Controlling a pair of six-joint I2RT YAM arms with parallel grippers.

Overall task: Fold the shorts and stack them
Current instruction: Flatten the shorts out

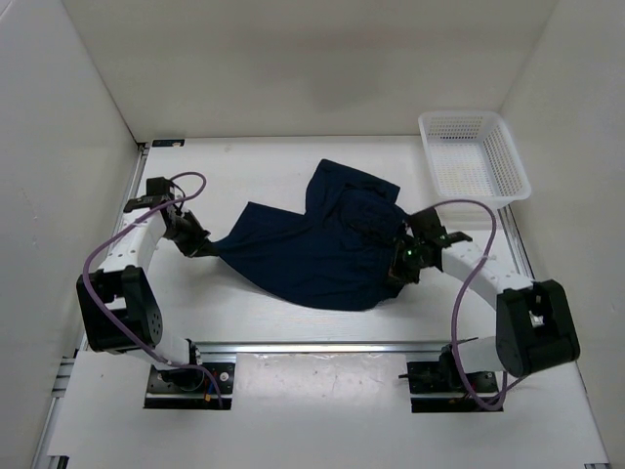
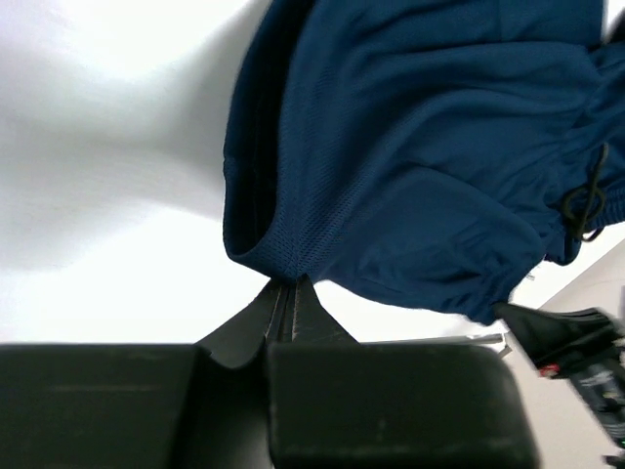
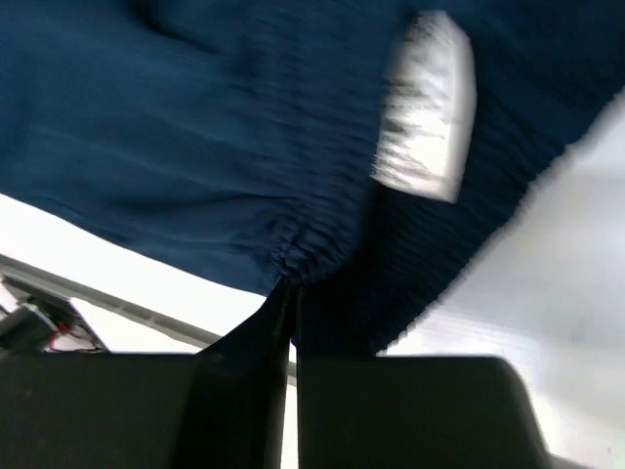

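White walls close in a white worktop [image 1: 293, 322], seen first from above. The shorts [image 1: 312, 249] lie spread between the two pincers, one corner drawn out to a point at the left pincer [image 1: 205, 246] and the other side bunched at the right pincer [image 1: 395, 266]. One leg is turned up beyond the right pincer, away from the arms. A white mesh basket [image 1: 474, 156] sits well beyond the right pincer and to its outer side, apart from the cloth.

From the left wrist, the left pincer's jaws are pressed together on a hem seam of the shorts, which fan out wide ahead of it. A dark drawstring [image 2: 586, 200] dangles at the far side of the cloth, close to the other arm.

From the right wrist, the right pincer is clamped shut on the gathered waistband, with a white label [image 3: 425, 107] just ahead of it and to one side. A metal rail [image 3: 98, 298] shows below the cloth.

The step in hand looks like stretching the garment flat before the first fold. The next move likely calls for both arms to work together, keeping tension so the turned-up leg settles flat. Nothing rigid blocks the way; the loose folds by the right pincer are the likely trouble.
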